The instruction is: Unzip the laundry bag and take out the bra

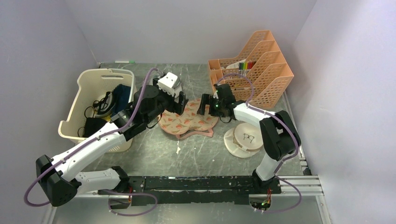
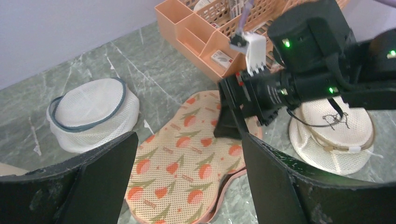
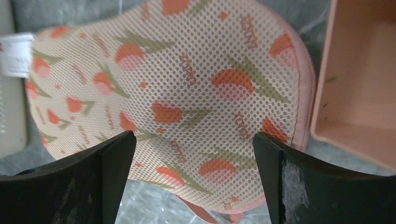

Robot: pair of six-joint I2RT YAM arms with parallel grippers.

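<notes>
Mid-table, laundry bag (image 1: 189, 122) lies flat between cream basket (image 1: 80, 88) and white mesh pouch (image 1: 243, 136), orange file rack (image 1: 273, 81) behind. Left gripper (image 1: 181, 102) and right gripper (image 1: 204, 106) hang over it, jaws wide, holding nothing.

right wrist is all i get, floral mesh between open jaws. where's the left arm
Observer: The left gripper hovers over the far-left edge of the laundry bag, jaws open, facing the right gripper.
Operator: bra out yet
Observer: No bra shows anywhere; the bag lies flat on the table.
Operator: anything beside it on my side
Observer: A round white mesh pouch with an eyeglasses drawing lies just right of the bag.
</notes>
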